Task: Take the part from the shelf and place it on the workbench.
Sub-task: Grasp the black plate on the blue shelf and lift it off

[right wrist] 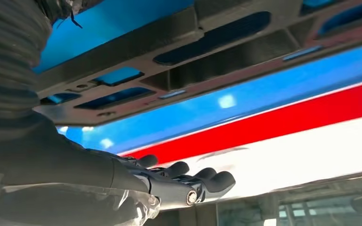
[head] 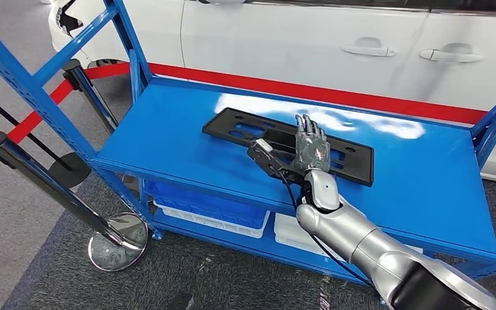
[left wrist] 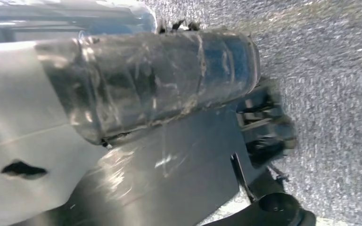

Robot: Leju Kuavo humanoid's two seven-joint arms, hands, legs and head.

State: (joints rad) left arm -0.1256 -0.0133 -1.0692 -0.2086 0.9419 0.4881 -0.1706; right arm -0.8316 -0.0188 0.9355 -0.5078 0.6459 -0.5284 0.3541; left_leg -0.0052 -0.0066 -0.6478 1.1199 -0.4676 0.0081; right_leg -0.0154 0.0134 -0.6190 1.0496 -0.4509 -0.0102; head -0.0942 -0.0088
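The part (head: 245, 129), a long flat black panel with slots cut through it, lies on the blue top of the shelf (head: 168, 148), about mid-deck and angled a little toward the near right. I have the right hand (head: 309, 150) above its middle, fingers stretched out straight and apart, holding nothing; whether the palm touches the panel I cannot tell. In the right wrist view the fingers (right wrist: 207, 181) reach out flat with the slotted part (right wrist: 184, 70) close beside them. The left hand (left wrist: 146, 89) shows as a grey wrapped cover above speckled carpet, too blurred for me to say how its fingers lie. Beyond the shelf stands a white car (head: 310, 39), close to the far edge, with a red band (head: 336, 97) strung in front of it. The blue uprights (head: 32, 90) rise at the near left, and two black posts (head: 39, 177) on chrome feet stand just beside that corner. A white tray (head: 213, 223) with blue contents sits on the deck below.
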